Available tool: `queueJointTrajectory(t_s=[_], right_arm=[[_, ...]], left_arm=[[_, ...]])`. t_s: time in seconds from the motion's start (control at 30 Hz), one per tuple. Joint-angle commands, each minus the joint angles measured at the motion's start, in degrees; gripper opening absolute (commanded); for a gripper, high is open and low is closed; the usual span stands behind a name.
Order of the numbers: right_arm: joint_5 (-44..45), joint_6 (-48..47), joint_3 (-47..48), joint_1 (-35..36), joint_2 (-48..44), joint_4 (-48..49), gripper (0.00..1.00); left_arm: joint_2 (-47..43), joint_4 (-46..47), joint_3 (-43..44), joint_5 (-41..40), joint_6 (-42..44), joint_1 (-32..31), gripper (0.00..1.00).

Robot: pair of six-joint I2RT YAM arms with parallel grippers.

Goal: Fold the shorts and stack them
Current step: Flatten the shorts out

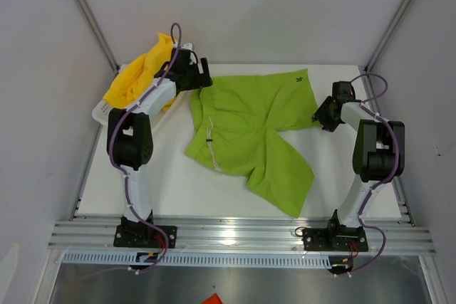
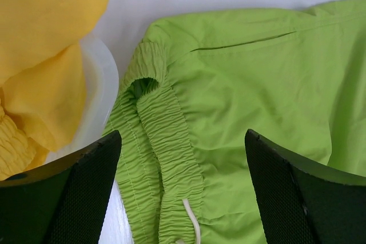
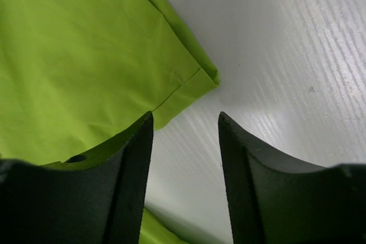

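Basket with yellow shorts crowds left gripper (jaws wide apart) above green shorts; right gripper, parted, at hem.

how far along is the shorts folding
Nothing folded or stacked yet. The green shorts lie spread on the table, left gripper open over the waistband, right gripper open at a leg hem. The yellow shorts sit in the basket. Both folds and the stack remain.

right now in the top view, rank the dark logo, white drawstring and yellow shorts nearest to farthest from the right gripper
From the right gripper:
1. dark logo, on the lime green shorts' far leg, just left.
2. white drawstring, at the waistband, mid-table.
3. yellow shorts, far left, over the white basket.
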Motion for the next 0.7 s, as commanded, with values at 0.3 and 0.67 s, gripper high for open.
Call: queueJointTrajectory(t_s=[0.3,0.67], right_arm=[[2.9,4.0,2.0,0.5,4.7,2.0,0.44],[4.9,5.5,2.0,-0.8,6.0,2.7,0.0]], left_arm=[[4.1,1.9,6.8,0.3,-0.6,0.8,0.9],[8.1,0.0,11.0,3.3,-1.1,1.4,0.81]])
